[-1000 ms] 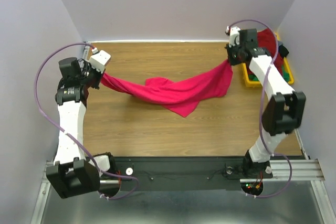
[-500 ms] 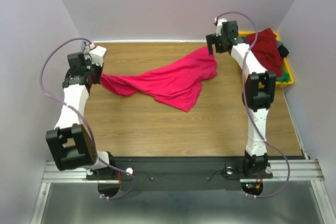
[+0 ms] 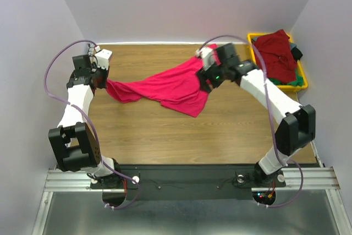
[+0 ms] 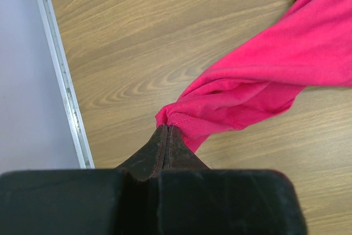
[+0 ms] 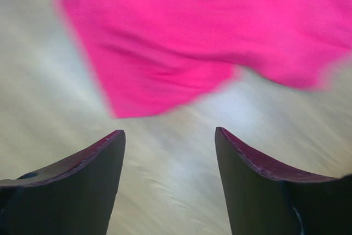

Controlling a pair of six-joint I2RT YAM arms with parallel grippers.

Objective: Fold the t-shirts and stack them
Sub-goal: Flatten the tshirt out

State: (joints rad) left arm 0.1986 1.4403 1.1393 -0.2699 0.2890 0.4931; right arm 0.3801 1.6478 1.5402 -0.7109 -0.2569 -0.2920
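Wood bench (image 3: 165,136), purple walls up top: crimson t-shirt (image 3: 165,86) rumpled well left of yellow bin (image 3: 253,41), maroon t-shirt (image 3: 278,53) piled in that bin. Left wrist: left tool (image 4: 166,130) clamped onto a bunched corner. Right wrist, blurry: right tool (image 5: 169,131) spread wide, holding nothing. Likely snag: tugging from one corner only, so extra bunching, no flat spread.

A crimson shirt (image 3: 165,86) lies rumpled across the middle of the wooden counter (image 3: 165,130), its left end gathered at the left gripper (image 3: 105,82). The right gripper (image 3: 204,81) sits over the shirt's upper right end. At upper right, a yellow bin (image 3: 254,39) holds a maroon shirt (image 3: 275,53) heaped over green cloth (image 3: 297,81).
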